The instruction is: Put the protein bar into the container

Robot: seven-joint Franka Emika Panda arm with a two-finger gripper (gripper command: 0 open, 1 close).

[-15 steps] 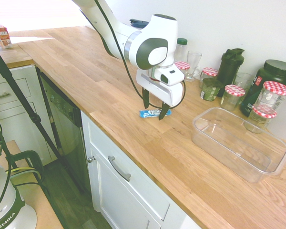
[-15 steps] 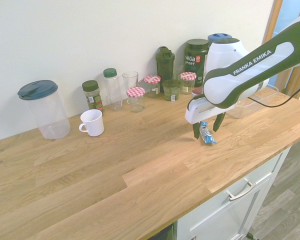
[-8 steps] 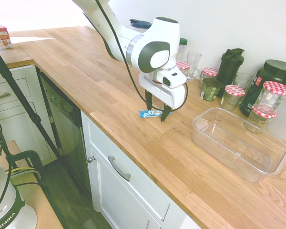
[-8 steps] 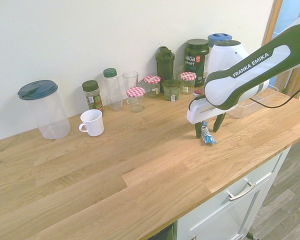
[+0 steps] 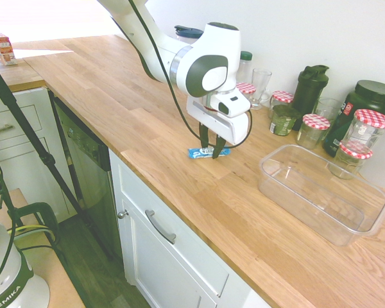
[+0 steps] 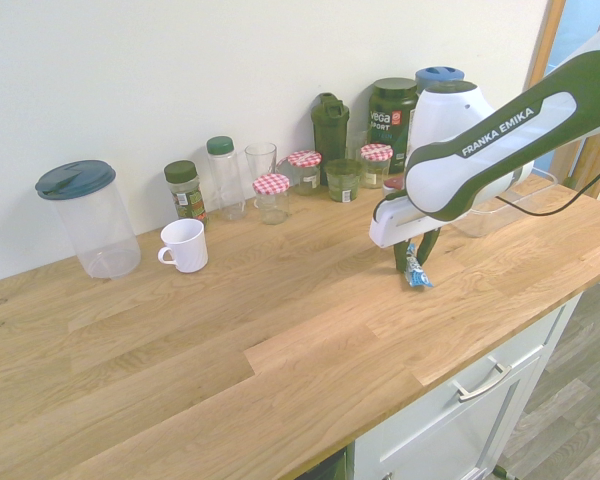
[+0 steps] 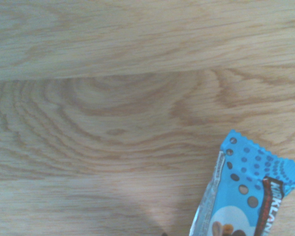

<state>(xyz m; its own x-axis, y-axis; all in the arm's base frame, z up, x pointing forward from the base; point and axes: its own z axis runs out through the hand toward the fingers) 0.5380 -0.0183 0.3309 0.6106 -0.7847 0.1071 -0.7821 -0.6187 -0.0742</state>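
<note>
The end effector (image 5: 211, 153) has its fingers part-open around the Kirkland protein bar (image 5: 208, 153), which lies flat on the counter (image 5: 160, 144); firm grip unclear. Clear plastic container (image 5: 324, 196) is approx. at 4 o'clock from bar, 1st ext. view.

the light is bright and fairly even, strongest in the first exterior view, where the far end of the wooden countertop (image 5: 129, 109) washes out to white and the wall (image 5: 276, 32) turns pale. both exterior views hold the room in reasonably clear focus with a wide-angle look and a greenish cast over the dark parts, and only faint, soft-edged shadows fall on the wood. the wrist view is dimmer and softer, its wood grain slightly blurred, with a vague shadow near the blue wrapper (image 7: 246, 191), whose large print stays readable.
</note>
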